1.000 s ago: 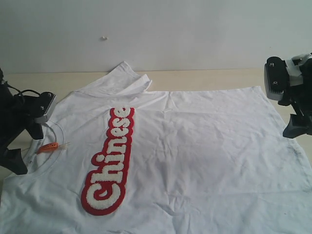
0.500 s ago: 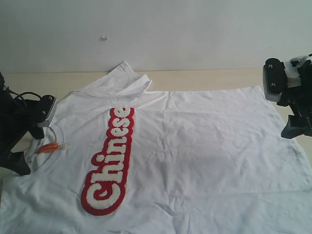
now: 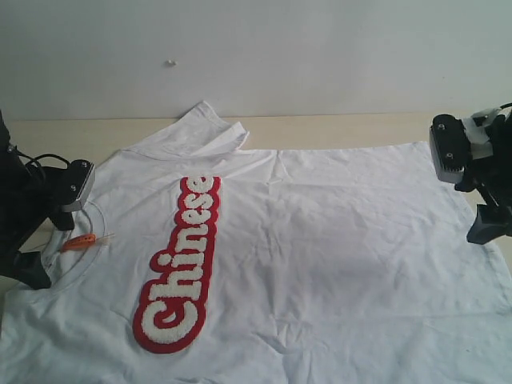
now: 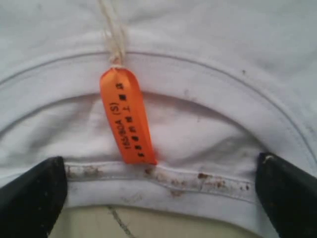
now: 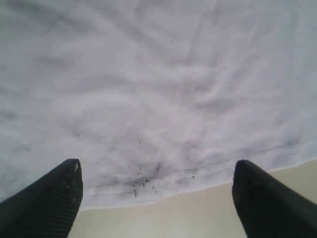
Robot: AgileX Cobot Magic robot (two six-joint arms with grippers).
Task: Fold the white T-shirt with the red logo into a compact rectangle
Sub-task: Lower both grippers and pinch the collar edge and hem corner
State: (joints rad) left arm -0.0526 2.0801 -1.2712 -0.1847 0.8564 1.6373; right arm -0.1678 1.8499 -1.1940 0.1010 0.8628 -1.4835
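Note:
The white T-shirt [image 3: 320, 240] lies spread flat, its collar to the left and its hem to the right. The red logo [image 3: 180, 264] runs across its chest, face up. My left gripper [image 3: 44, 244] stands open over the collar. In the left wrist view its fingers [image 4: 29, 198] straddle the stained collar rib [image 4: 163, 181] just below the orange neck tag [image 4: 126, 116]. My right gripper [image 3: 490, 218] is open at the hem; its fingers [image 5: 44, 203] flank the smudged hem edge [image 5: 148, 186]. Neither gripper holds cloth.
The beige table [image 3: 336, 128] shows behind the shirt and under the hem [image 5: 198, 213]. One sleeve [image 3: 204, 132] lies bunched at the back near the pale wall [image 3: 320, 56]. The shirt's near part runs out of view at the bottom.
The right gripper has come down toward the hem. The left gripper has sunk slightly over the collar. The shirt has not moved.

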